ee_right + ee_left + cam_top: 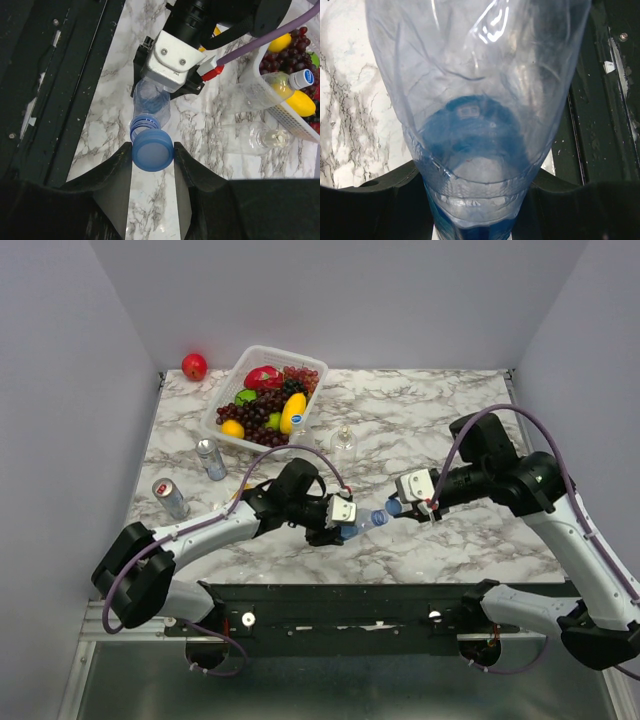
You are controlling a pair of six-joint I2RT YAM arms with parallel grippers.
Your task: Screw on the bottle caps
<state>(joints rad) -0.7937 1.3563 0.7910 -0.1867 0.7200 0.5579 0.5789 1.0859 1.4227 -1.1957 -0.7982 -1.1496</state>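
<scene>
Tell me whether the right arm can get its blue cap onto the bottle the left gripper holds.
Probably yes: the blue cap in the right gripper sits right at the threaded neck of the bottle in the left gripper, nothing between.

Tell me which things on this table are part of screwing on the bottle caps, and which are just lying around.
Job in hand:
blue-tinted bottle
blue cap at its neck
clear bottle beside the basket
blue-and-white cap
second clear bottle
pale cap

Lying about:
fruit basket
silver can
second silver can
red round object, far left
</scene>
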